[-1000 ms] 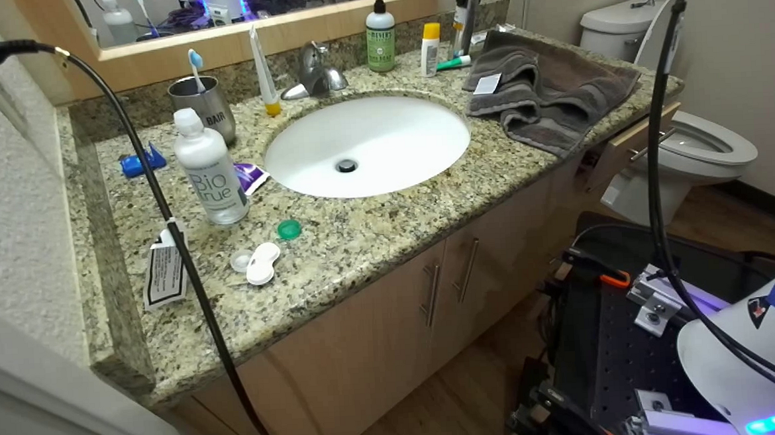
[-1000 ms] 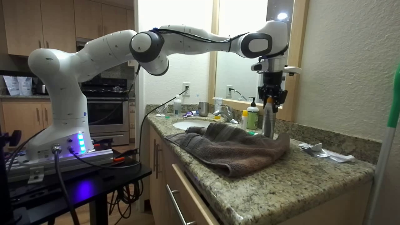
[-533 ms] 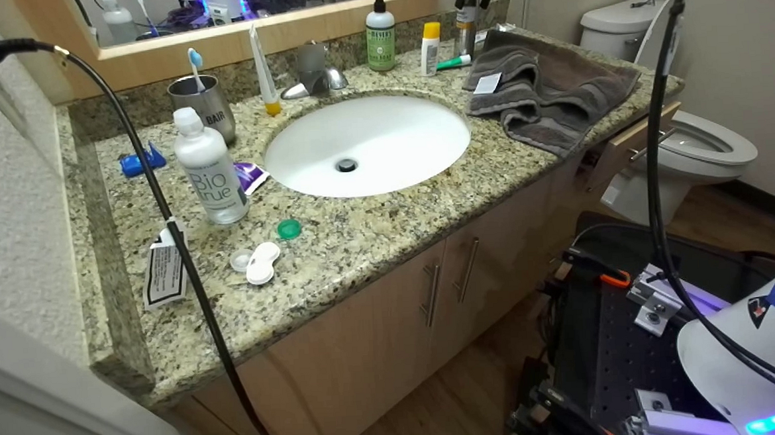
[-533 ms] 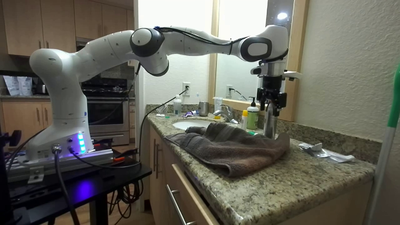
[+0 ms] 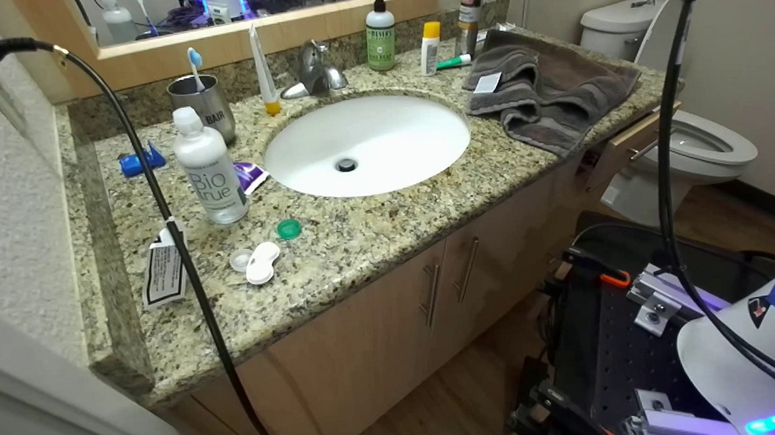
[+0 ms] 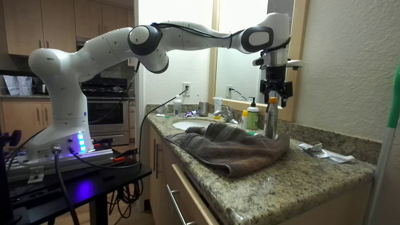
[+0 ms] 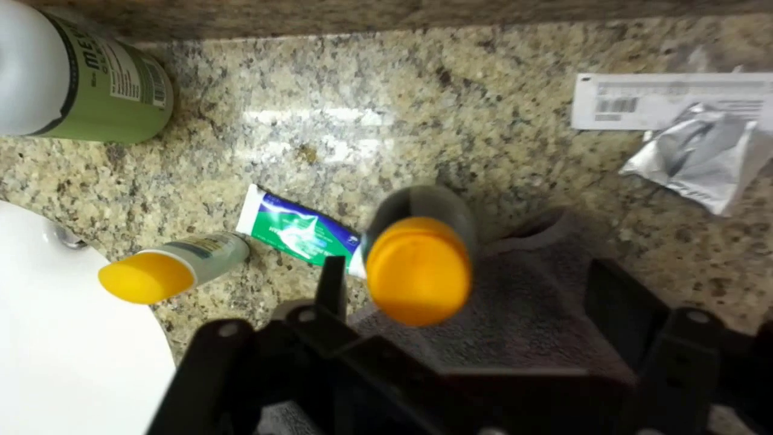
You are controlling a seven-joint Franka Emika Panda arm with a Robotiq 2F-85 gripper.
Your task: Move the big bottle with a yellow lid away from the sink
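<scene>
Leftmost in the wrist view lies the sink (image 7: 60, 338); next, near its rim, the shorter yellow-capped bottle (image 7: 181, 266). Farther right, apart from the sink, the big bottle with a yellow lid (image 7: 418, 272) stands upright on the worktop (image 7: 513, 121). The claw (image 7: 470, 290) hangs over it, jaws wide apart, holding nothing; the lid shows between them, nearer the sink-side one. A further rise, up and away from the bottle, seems due.
</scene>
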